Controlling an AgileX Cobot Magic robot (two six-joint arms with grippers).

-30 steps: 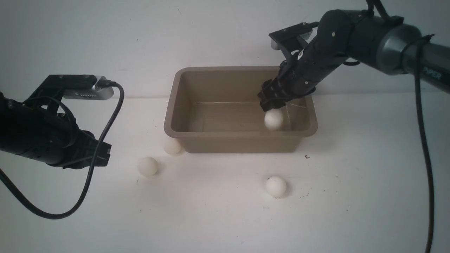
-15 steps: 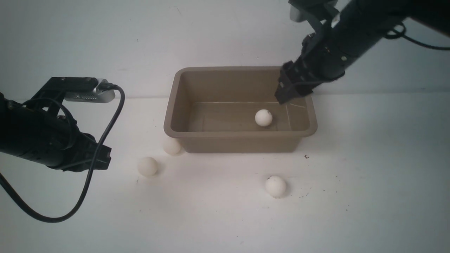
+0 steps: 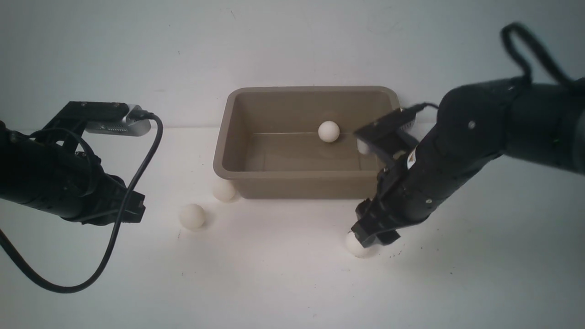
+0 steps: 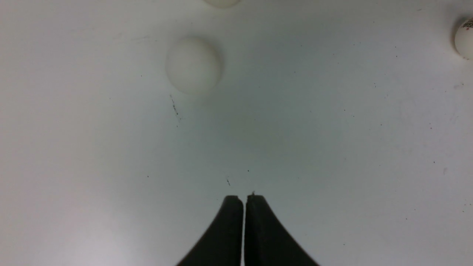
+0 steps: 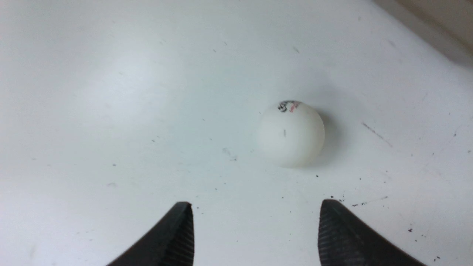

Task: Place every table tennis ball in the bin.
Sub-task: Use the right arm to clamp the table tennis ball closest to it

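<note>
Jaws spread wide, the right gripper (image 5: 257, 207) hovers with the marked table tennis ball (image 5: 292, 135) lying just ahead of it, untouched.

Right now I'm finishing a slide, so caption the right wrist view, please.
Open right gripper poised above a marked ball on the table, bin edge beyond.

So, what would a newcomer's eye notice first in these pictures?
The brown bin stands at the table's far middle, with one white ball inside. The right hand, open, hovers low close to a marked ball in front of the bin. A third ball and a fourth ball lie off its front left corner, the shut left hand further left.
</note>
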